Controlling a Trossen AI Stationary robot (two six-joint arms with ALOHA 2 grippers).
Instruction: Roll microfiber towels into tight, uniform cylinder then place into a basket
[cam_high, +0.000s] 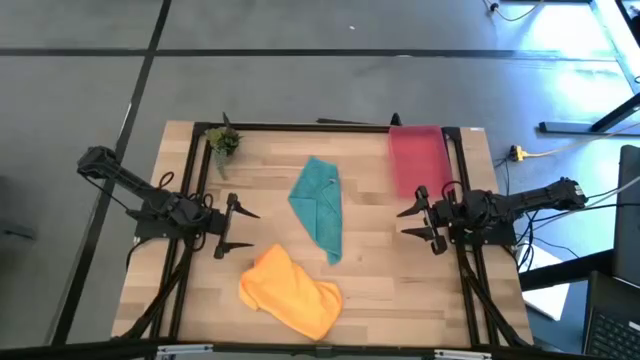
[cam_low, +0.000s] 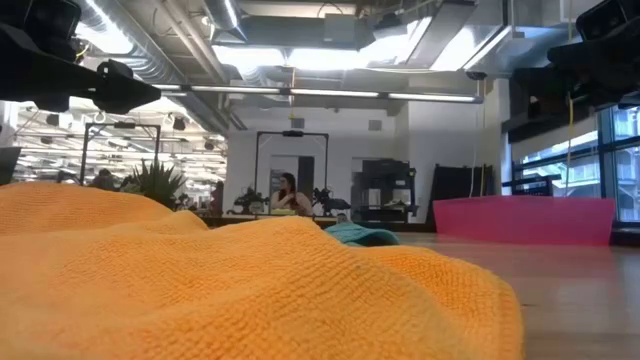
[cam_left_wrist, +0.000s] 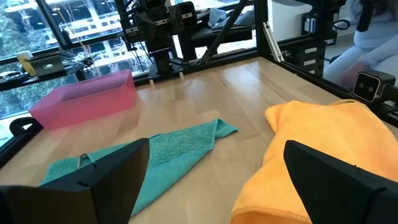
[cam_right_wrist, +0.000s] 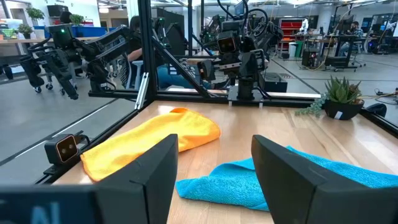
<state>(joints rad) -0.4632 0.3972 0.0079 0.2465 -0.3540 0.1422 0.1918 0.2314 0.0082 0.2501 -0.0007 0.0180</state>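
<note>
The teal towel (cam_high: 320, 205) lies crumpled and partly folded in the middle of the table; it also shows in the left wrist view (cam_left_wrist: 155, 158) and the right wrist view (cam_right_wrist: 292, 174). The orange towel (cam_high: 290, 290) lies bunched near the front edge and fills the low view (cam_low: 220, 290). The red-pink basket (cam_high: 417, 158) stands at the far right. My left gripper (cam_high: 243, 231) hovers open at the table's left side, left of both towels. My right gripper (cam_high: 412, 222) hovers open at the right side, just in front of the basket.
A small green plant (cam_high: 224, 143) stands at the far left corner. A dark frame (cam_high: 300, 127) runs along the table's far edge and sides. Bare wood lies between the towels and the right gripper.
</note>
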